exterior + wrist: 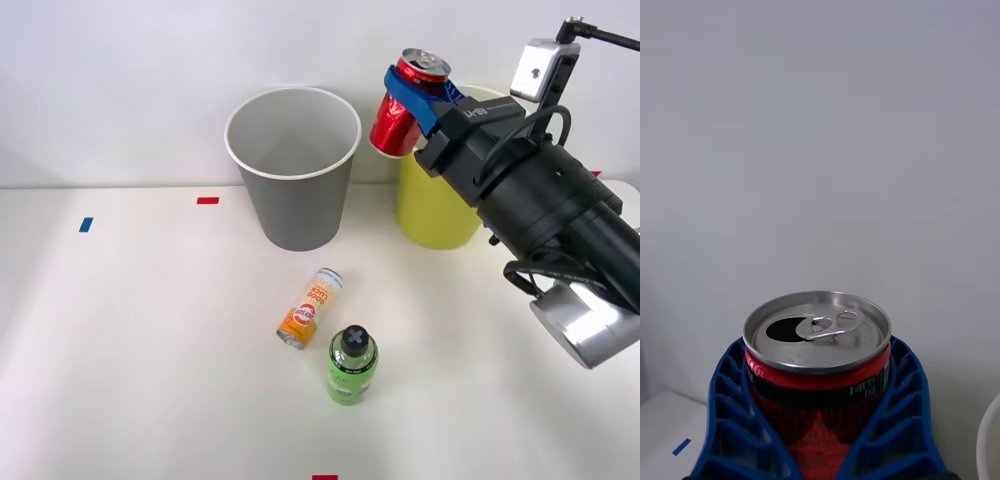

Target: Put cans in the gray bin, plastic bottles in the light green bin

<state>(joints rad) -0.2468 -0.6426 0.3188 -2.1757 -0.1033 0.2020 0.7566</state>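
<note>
A white table (120, 340) is stretching across the front view, with the gray bin (293, 170) standing upright toward the left of centre, its pale inside showing no contents. Nearer the camera, the orange and white can (311, 307) is lying on its side, just beside the green bottle (351, 364), which is standing with its black cap up. Farther right, the red can (404, 112) is hanging in the air, slightly tilted, between the two bins' rims and above them. The right gripper (415, 98) is clamping it, one blue ribbed finger (730, 420) pressing each side of the can's body, opened top upward. Behind the arm, the light green bin (432, 215) is standing partly hidden. The carrying step seems to be underway; next, the can probably needs moving leftward over the gray bin's mouth before release.
</note>
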